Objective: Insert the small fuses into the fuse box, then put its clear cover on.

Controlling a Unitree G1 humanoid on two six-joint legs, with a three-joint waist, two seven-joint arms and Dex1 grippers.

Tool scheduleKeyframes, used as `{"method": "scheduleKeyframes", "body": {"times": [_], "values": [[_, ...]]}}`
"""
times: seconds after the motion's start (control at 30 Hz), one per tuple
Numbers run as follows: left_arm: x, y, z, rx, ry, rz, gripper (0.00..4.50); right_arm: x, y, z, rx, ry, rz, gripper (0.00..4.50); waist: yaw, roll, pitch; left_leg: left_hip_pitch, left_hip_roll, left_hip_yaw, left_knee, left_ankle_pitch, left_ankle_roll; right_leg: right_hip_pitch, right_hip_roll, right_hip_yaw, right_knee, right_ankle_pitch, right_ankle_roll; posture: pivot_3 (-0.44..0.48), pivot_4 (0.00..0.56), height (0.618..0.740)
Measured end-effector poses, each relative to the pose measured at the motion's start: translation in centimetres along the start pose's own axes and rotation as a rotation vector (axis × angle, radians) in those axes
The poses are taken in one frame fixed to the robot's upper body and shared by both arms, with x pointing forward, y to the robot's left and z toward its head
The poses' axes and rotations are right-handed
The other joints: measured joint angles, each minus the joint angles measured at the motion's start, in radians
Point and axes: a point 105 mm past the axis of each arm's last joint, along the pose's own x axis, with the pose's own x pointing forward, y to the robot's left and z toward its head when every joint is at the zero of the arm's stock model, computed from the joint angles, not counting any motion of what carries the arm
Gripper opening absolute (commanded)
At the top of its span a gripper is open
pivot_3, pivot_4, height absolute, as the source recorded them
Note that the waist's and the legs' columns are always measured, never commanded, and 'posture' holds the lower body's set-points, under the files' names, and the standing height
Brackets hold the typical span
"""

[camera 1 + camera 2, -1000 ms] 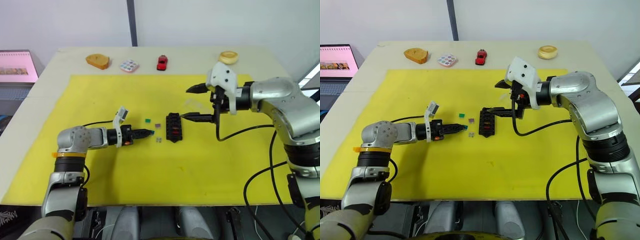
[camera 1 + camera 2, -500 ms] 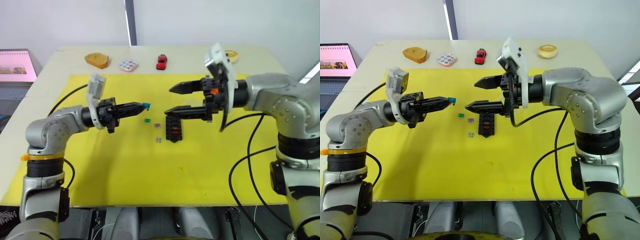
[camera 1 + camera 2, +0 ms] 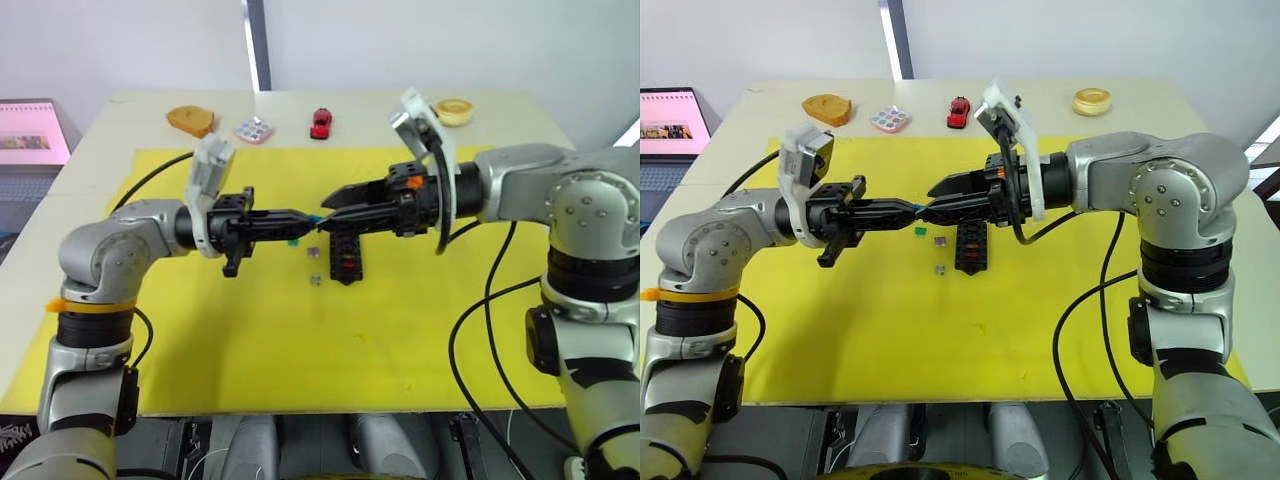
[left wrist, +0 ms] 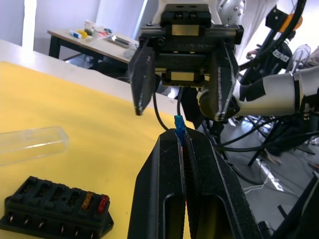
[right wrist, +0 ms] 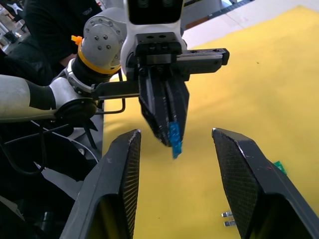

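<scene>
On the yellow mat (image 3: 250,340), nearest to the robot, a small grey fuse (image 3: 316,280) is seen, and just behind it a purple fuse (image 3: 314,251) and a green fuse (image 3: 921,230). Beside them the fuse box (image 3: 346,255) lies flat; in the left wrist view an orange and a red fuse are already seated at one end of it, and the other slots are seen empty. The clear cover (image 4: 31,144) lies on the mat a little beyond the box, not yet used.

Above these things the two grippers are brought tip to tip. The left gripper (image 4: 182,142) is clamped on a teal fuse (image 4: 178,125), of which only the upper end sticks out. The right gripper (image 5: 175,139) is held spread, one finger on each side of that fuse.

The step in hand is judged to be a handover. For this, the free end of the fuse should be centred between the right fingers (image 5: 234,164) before they are closed. The left grip should be released only when the right one is firm, otherwise the fuse can be dropped or twisted. Farther away, on the table, a toy car (image 3: 321,123) is seen.
</scene>
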Motion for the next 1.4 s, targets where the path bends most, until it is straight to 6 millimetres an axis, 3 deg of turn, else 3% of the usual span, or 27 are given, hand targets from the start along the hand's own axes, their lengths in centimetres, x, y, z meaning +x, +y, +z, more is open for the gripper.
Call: {"method": "scheduleKeyframes", "body": {"times": [0.63,0.77,1.4], "values": [[-0.2,0.19,0.11,0.027,-0.006,0.015,0.0,-0.02,-0.13,-0.27,0.02,0.014,-0.011,2.31,0.0,0.0,0.0,0.0,0.0,0.0,0.0,0.0,0.0,0.0,0.0,0.0,0.0,0.0,0.0,0.0,0.15,0.74],[-0.22,0.3,0.13,0.031,-0.007,0.025,0.0,-0.09,-0.16,-0.35,0.018,0.021,-0.013,0.62,0.0,0.0,0.0,0.0,0.0,0.0,0.0,0.0,0.0,0.0,0.0,0.0,0.0,0.0,0.0,0.0,0.15,0.74],[-0.31,0.58,0.0,0.029,0.0,0.043,0.0,0.31,-0.25,-0.54,-0.016,0.025,-0.013,0.62,0.0,0.0,0.0,0.0,0.0,0.0,0.0,0.0,0.0,0.0,0.0,0.0,0.0,0.0,0.0,0.0,0.15,0.74]]}}
